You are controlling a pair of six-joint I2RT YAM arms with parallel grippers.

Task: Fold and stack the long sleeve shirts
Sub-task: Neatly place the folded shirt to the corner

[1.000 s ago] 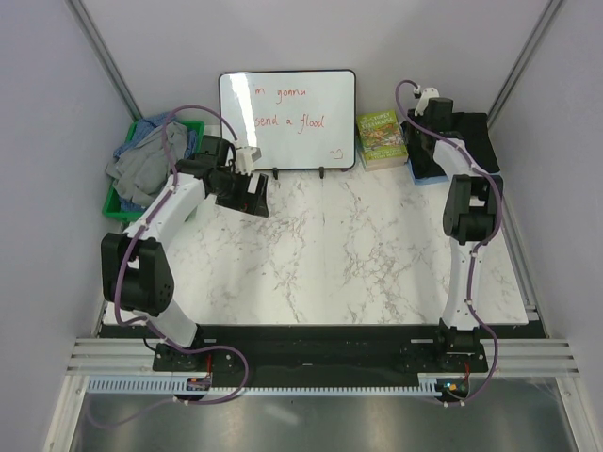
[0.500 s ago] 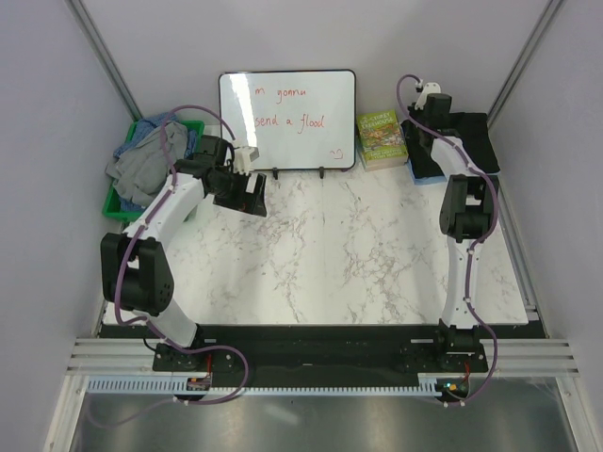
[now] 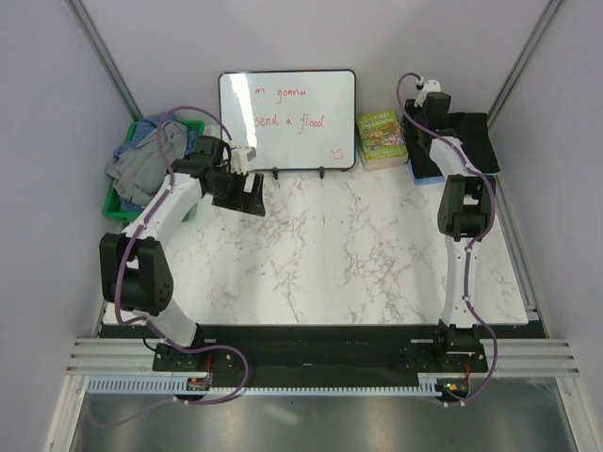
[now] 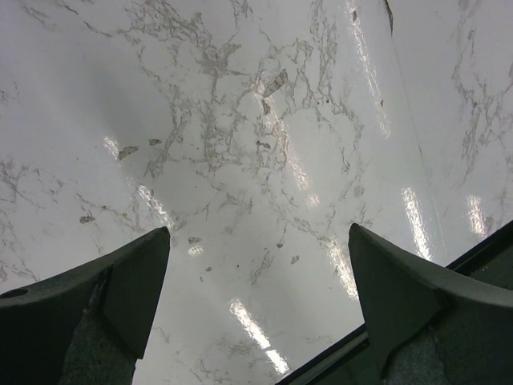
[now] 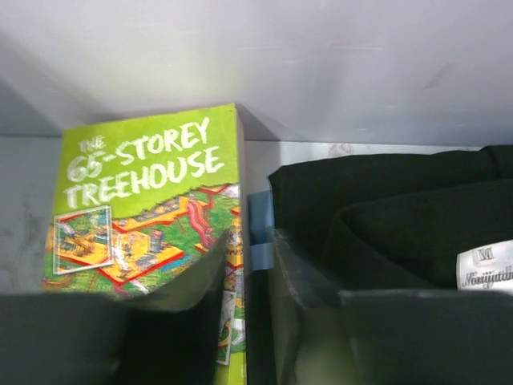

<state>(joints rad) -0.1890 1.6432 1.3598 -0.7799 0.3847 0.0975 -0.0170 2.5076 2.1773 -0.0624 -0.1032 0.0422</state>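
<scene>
A folded black long sleeve shirt (image 3: 464, 139) tops a stack at the back right, with a light blue one (image 3: 426, 171) showing under its edge. More grey and blue shirts (image 3: 143, 162) are heaped at the back left. My right gripper (image 3: 422, 121) hovers over the stack's left edge. In the right wrist view the right gripper (image 5: 251, 241) has its jaws a narrow gap apart with nothing between them, above the blue fabric (image 5: 260, 245) and beside the black shirt (image 5: 385, 212). My left gripper (image 3: 251, 196) hangs wide open over bare marble, and the left wrist view shows the left gripper (image 4: 258, 231) empty.
A green bin (image 3: 117, 205) holds the heaped shirts. A green-covered book (image 3: 381, 138) lies just left of the stack, seen close as the book (image 5: 144, 192). A whiteboard (image 3: 287, 120) stands at the back centre. Walls close in on both sides.
The right wrist has shifted slightly toward the back wall over the stack. The left gripper has barely moved, still open.
</scene>
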